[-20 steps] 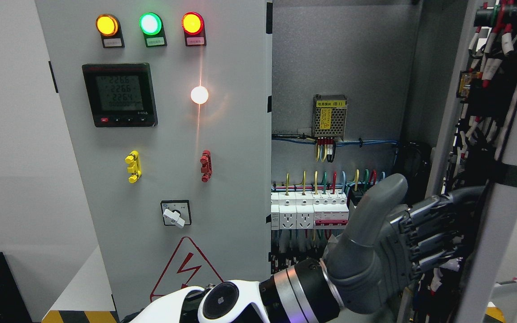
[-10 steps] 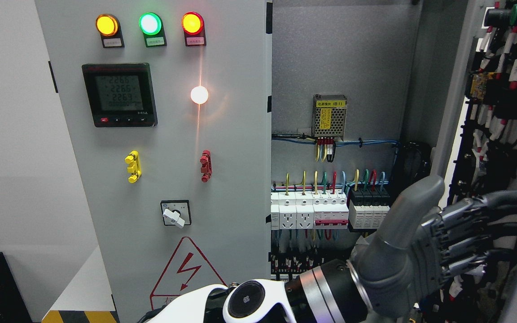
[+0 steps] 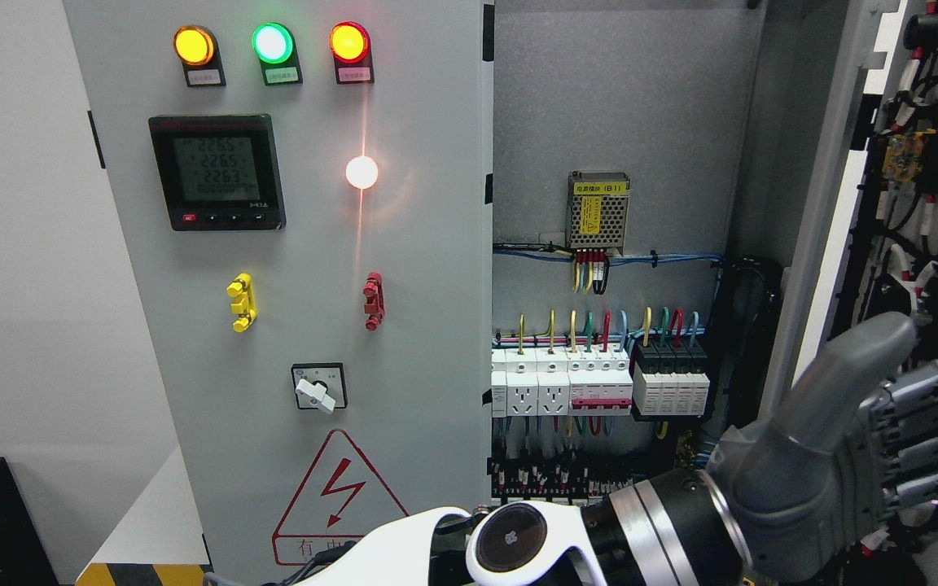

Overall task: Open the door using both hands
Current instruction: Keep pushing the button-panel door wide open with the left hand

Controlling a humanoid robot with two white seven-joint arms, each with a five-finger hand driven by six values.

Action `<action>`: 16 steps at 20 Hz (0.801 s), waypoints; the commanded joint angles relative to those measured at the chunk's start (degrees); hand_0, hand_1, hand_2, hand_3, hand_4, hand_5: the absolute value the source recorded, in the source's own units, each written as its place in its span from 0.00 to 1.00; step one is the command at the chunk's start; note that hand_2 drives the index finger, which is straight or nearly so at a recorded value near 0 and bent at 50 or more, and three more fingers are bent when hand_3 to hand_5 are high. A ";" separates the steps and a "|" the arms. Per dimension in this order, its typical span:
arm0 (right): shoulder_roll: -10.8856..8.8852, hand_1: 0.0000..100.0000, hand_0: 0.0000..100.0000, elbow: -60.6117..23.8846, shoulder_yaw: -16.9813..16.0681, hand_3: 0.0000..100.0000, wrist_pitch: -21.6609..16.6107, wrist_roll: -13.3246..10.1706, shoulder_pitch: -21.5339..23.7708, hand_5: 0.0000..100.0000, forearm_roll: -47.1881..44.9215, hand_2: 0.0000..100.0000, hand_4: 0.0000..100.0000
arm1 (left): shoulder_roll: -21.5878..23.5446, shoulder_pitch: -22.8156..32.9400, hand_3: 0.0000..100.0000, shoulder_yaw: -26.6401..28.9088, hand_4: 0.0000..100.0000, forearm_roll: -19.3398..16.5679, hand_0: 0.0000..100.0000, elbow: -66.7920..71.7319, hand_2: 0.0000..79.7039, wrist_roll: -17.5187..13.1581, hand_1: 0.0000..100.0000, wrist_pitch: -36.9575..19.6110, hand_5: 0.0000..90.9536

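Head view: one left hand (image 3: 860,456), three lamps (image 3: 273,42).

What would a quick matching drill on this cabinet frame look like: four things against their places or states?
Things:
1. round green indicator lamp
2. yellow lever handle
3. perforated metal power supply box
4. grey robot left hand

Places or states:
A. on the back wall inside the cabinet
B. lower right, against the swung-open right door
C. lit, between two other lamps
D. left of the red handle

Pairs: 1-C, 2-D, 3-A, 4-B
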 commanded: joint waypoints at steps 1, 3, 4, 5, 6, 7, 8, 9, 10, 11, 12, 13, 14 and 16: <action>0.00 0.00 0.19 0.00 0.00 0.00 -0.01 -0.01 0.00 0.00 -1.41 0.00 0.00 | -5.90 -1.37 0.00 -2.05 0.00 -0.04 0.00 4.65 0.00 -0.02 0.00 -0.15 0.00; 0.00 0.00 0.19 0.00 0.00 0.00 -0.01 -0.01 0.00 0.00 -1.41 0.00 0.00 | -6.95 -1.63 0.00 -2.32 0.00 -0.04 0.00 6.05 0.00 -0.02 0.00 -0.15 0.00; 0.00 0.00 0.19 0.00 0.00 0.00 -0.01 -0.01 0.00 0.00 -1.41 0.00 0.00 | -7.48 -1.72 0.00 -2.40 0.00 -0.04 0.00 6.58 0.00 -0.02 0.00 -0.15 0.00; 0.00 0.00 0.19 0.00 0.00 0.00 -0.01 -0.01 0.00 0.00 -1.41 0.00 0.00 | -8.10 -1.72 0.00 -2.40 0.00 -0.04 0.00 7.11 0.00 -0.02 0.00 -0.15 0.00; 0.00 0.00 0.19 0.00 0.00 0.00 -0.01 -0.01 0.00 0.00 -1.41 0.00 0.00 | -8.71 -1.89 0.00 -2.40 0.00 -0.04 0.00 7.64 0.00 -0.02 0.00 -0.07 0.00; 0.00 0.00 0.19 0.00 0.00 0.00 -0.01 -0.01 0.00 0.00 -1.41 0.00 0.00 | -9.41 -2.24 0.00 -2.49 0.00 -0.04 0.00 8.34 0.00 -0.02 0.00 -0.07 0.00; 0.00 0.00 0.19 0.00 0.00 0.00 -0.01 -0.01 0.00 0.00 -1.41 0.00 0.00 | -10.12 -2.51 0.00 -2.67 0.00 -0.04 0.00 9.04 0.00 -0.02 0.00 -0.15 0.00; 0.00 0.00 0.19 0.00 0.00 0.00 -0.01 -0.01 0.00 0.00 -1.41 0.00 0.00 | -10.65 -2.60 0.00 -2.84 0.00 -0.04 0.00 9.83 0.00 -0.02 0.00 -0.15 0.00; 0.00 0.00 0.19 0.00 0.00 0.00 -0.01 -0.01 0.00 0.00 -1.41 0.00 0.00 | -11.43 -2.86 0.00 -2.93 0.00 -0.04 0.00 10.62 0.00 -0.02 0.00 -0.15 0.00; 0.00 0.00 0.19 0.00 0.00 0.00 -0.01 -0.01 0.00 0.00 -1.41 0.00 0.00 | -12.31 -3.21 0.00 -2.93 0.00 -0.04 0.00 11.42 0.00 -0.02 0.00 -0.24 0.00; 0.00 0.00 0.19 0.00 0.00 0.00 -0.01 -0.01 0.00 0.00 -1.41 0.00 0.00 | -13.02 -3.39 0.00 -2.93 0.00 -0.04 0.00 12.38 0.00 -0.02 0.00 -0.24 0.00; 0.00 0.00 0.19 0.00 0.00 0.00 -0.01 -0.01 0.00 0.00 -1.41 0.00 0.00 | -13.55 -3.56 0.00 -3.11 0.00 -0.04 0.00 13.35 0.00 -0.02 0.00 -0.24 0.00; 0.00 0.00 0.19 0.00 0.00 0.00 -0.01 -0.01 0.00 0.00 -1.41 0.00 0.00 | -13.64 -4.00 0.00 -3.37 0.00 0.05 0.00 13.88 0.00 -0.02 0.00 -0.33 0.00; 0.00 0.00 0.19 0.00 0.00 0.00 -0.01 -0.01 0.00 0.00 -1.41 0.00 0.00 | -13.64 -4.18 0.00 -3.63 0.00 0.05 0.00 14.15 0.00 -0.02 0.00 -0.24 0.00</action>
